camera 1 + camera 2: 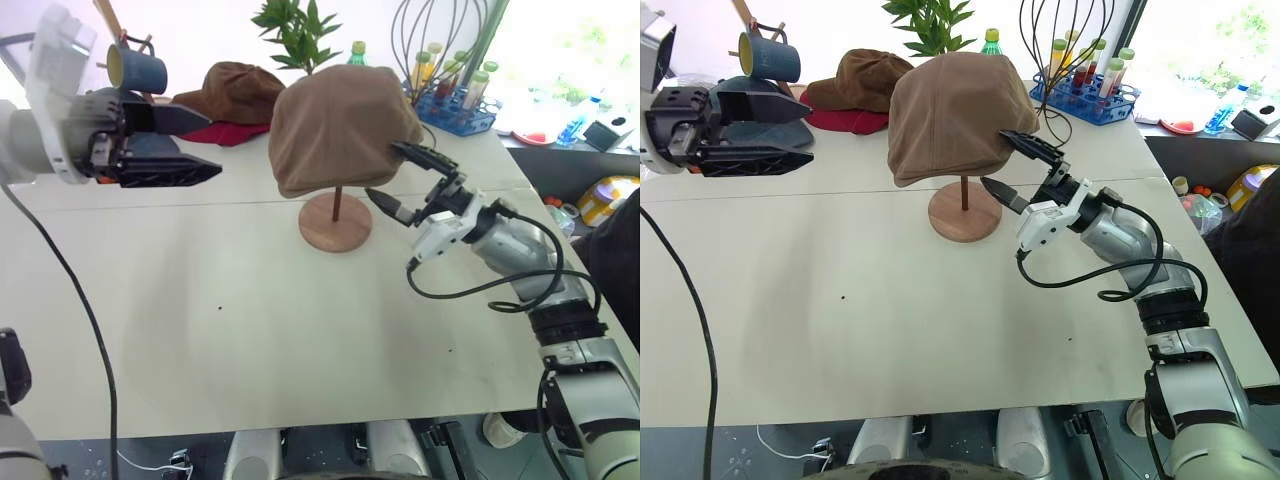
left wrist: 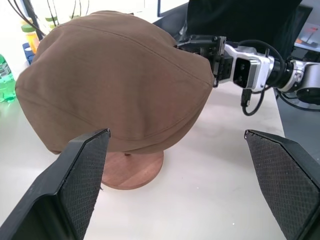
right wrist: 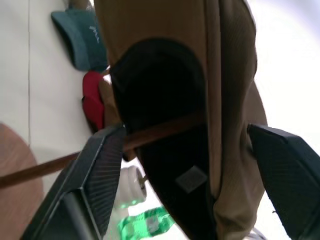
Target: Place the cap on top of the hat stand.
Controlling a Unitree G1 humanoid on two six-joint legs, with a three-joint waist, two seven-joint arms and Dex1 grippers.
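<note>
The cap [image 1: 335, 125] is sitting draped over the top of the hat stand [image 1: 336, 222], covering its upper disc. My right gripper [image 1: 398, 180] is hanging at the cap's right edge, fingers spread with nothing between them, the upper one touching the brim. My left gripper [image 1: 190, 145] is hovering wide and empty, well apart to the left.

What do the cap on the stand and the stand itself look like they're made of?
The cap looks like soft woven fabric, matte brown, with stitched seams and gentle folds. The hat stand looks wooden: its round base shows smooth reddish grain, and the thin pole is darker brown.
</note>
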